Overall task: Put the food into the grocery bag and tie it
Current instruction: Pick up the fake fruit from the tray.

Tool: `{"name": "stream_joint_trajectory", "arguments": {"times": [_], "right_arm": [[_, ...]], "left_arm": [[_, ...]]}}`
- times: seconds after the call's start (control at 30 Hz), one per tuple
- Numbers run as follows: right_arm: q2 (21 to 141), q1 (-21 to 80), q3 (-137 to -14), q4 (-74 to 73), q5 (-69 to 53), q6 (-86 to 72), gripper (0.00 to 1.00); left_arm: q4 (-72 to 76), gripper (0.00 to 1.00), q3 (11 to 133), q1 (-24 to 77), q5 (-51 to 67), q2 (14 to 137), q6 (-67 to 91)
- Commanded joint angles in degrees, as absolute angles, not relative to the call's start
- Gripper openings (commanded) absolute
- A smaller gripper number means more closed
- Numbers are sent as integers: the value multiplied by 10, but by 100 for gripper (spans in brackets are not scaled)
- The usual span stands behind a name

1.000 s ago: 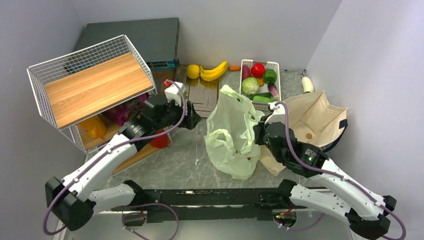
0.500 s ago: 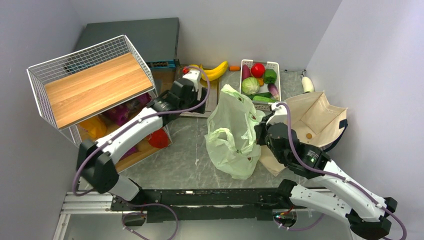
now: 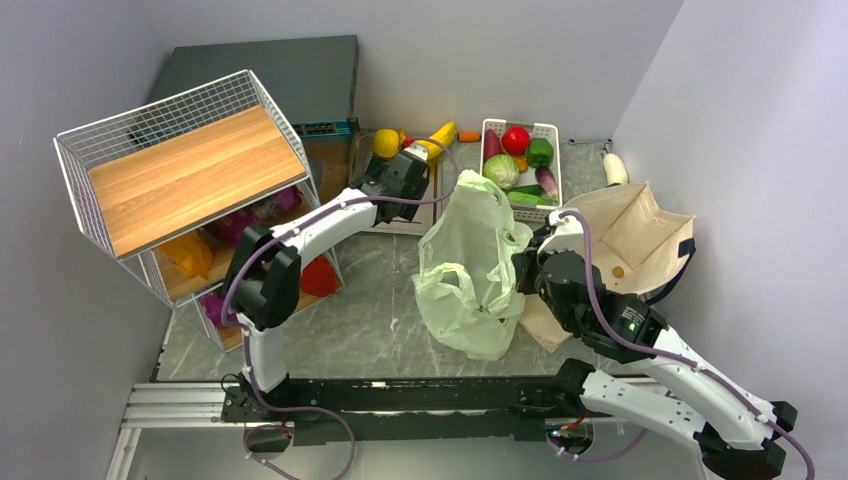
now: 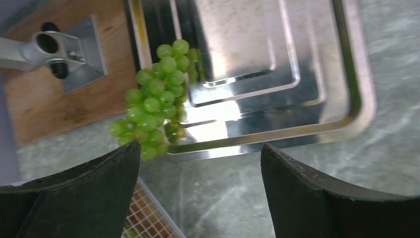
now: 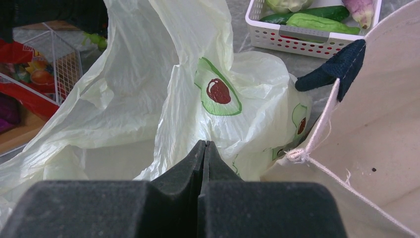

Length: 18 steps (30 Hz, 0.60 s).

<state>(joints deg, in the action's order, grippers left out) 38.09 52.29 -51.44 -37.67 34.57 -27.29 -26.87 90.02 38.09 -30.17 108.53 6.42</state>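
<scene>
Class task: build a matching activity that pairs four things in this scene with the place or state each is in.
Column one:
1. green grapes
2. left gripper
3. right gripper
4. cabbage

Column two:
A. in the white basket
B. shut on the grocery bag
C. at the metal tray's corner
D. open

Pairs: 1-C, 2-D, 3-B, 4-A

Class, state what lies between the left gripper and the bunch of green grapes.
Left wrist view: nothing visible separates the open left gripper from the bunch of green grapes.
</scene>
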Motion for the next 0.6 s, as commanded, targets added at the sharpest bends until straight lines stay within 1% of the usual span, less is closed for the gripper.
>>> {"name": "stream_joint_trajectory", "arguments": {"times": [0.0, 0.07, 0.2, 0.37, 0.47, 0.57], "right_arm": [[373, 522, -513, -370, 345, -256, 0], [373, 522, -516, -371, 346, -253, 0], [370, 522, -516, -375, 344, -251, 0], [367, 522, -515, -371, 338, -253, 0], [369, 523, -519, -372, 334, -256, 0], [368, 522, -519, -375, 333, -258, 0]], "left_arm": [[-258, 92, 938, 382, -399, 1111, -31], [-265, 92, 950, 378, -415, 1131, -56], [-297, 91, 972, 360, -401, 1157, -71], [-246, 93, 937, 349, -399, 1155, -103], [-264, 93, 949, 336, -406, 1176, -108], [-263, 94, 944, 321, -388, 1183, -117]]}}
